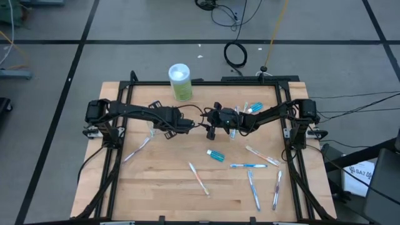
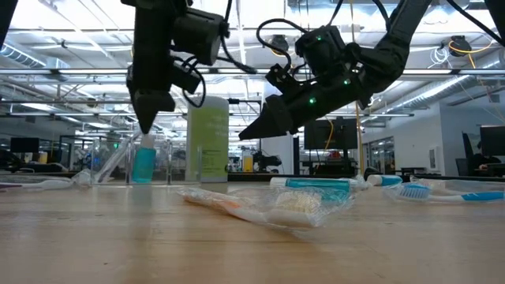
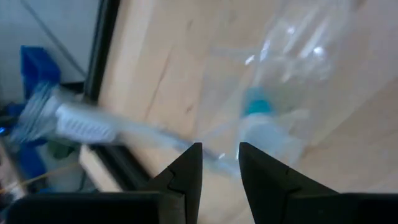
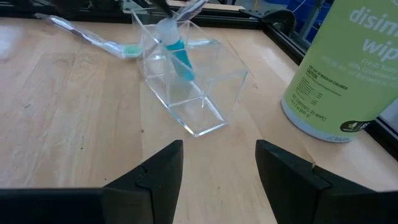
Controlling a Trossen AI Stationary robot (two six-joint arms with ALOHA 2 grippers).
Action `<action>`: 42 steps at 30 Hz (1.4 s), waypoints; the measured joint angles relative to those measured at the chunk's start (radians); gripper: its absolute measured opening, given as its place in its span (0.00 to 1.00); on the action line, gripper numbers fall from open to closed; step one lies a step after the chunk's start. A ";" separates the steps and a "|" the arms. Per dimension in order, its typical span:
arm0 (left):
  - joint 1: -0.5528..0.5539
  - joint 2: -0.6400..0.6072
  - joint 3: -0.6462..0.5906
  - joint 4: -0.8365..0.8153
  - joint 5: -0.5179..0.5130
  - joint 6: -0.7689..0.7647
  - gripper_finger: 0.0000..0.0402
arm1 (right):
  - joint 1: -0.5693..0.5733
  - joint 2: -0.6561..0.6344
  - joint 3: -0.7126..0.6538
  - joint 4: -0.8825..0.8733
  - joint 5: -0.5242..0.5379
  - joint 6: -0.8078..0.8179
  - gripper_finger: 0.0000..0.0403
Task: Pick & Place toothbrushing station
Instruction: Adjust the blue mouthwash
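The clear cup (image 4: 186,81) stands mid-table with a blue white-capped tube (image 4: 177,53) leaning inside it. It shows in the low view too (image 2: 146,162). Just above its open top, my left gripper (image 3: 221,165) is part open and empty; a wrapped toothbrush (image 3: 93,127) is there too. My right gripper (image 4: 217,165) hovers open a little to the cup's right, pointing at it, with nothing between its fingers. Another tube (image 1: 215,155) and several wrapped toothbrushes (image 1: 248,165) lie flat on the table's near half. In the high view the arms hide the cup. My left gripper has nothing between its two fingers. The fingers slant down from the table's left and are clear of the toothbrush's handle. The bristle end (image 3: 81,124) sticks out sideways, clear of the table. Whether the other end (image 4: 189,9) touches the cup, I cannot tell.
A tall green container with a white lid (image 1: 180,81) stands at the far edge, just behind the cup. A toothbrush (image 4: 99,38) lies on the table beyond the cup, another (image 1: 137,150) at the left. One tube lies at the far right. Black frame rails (image 1: 119,119) border the table.
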 joint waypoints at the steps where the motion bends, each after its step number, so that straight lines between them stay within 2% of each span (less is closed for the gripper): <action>1: 0.003 0.000 0.000 -0.025 -0.010 -0.010 0.28 | 0.000 0.000 0.000 0.000 0.000 0.000 0.49; 6: 0.030 0.000 0.000 -0.112 -0.034 -0.051 0.28 | 0.000 0.000 0.000 0.000 0.000 0.000 0.49; 12: 0.039 -0.023 0.008 -0.097 -0.031 -0.029 0.28 | 0.000 0.000 0.001 0.015 -0.002 0.000 0.49; 22: -0.068 -0.156 0.009 0.125 0.118 0.109 0.28 | 0.000 0.000 0.001 0.017 -0.004 0.000 0.49; 25: -0.089 -0.171 0.010 0.153 0.135 0.040 0.28 | 0.000 0.000 0.001 0.018 -0.004 0.000 0.49; 30: -0.095 -0.171 0.010 0.154 0.141 -0.233 0.28 | 0.000 0.000 0.001 0.021 -0.004 0.000 0.49; 36: -0.079 -0.165 0.009 0.136 0.152 -0.280 0.30 | 0.000 0.001 0.001 0.021 -0.004 0.002 0.49; 39: -0.055 -0.165 0.007 0.118 0.150 -0.310 0.35 | 0.000 0.001 0.001 0.021 -0.004 0.002 0.49; 42: -0.032 -0.166 -0.017 0.129 0.136 -0.421 0.42 | 0.000 0.001 0.001 0.021 -0.004 0.003 0.49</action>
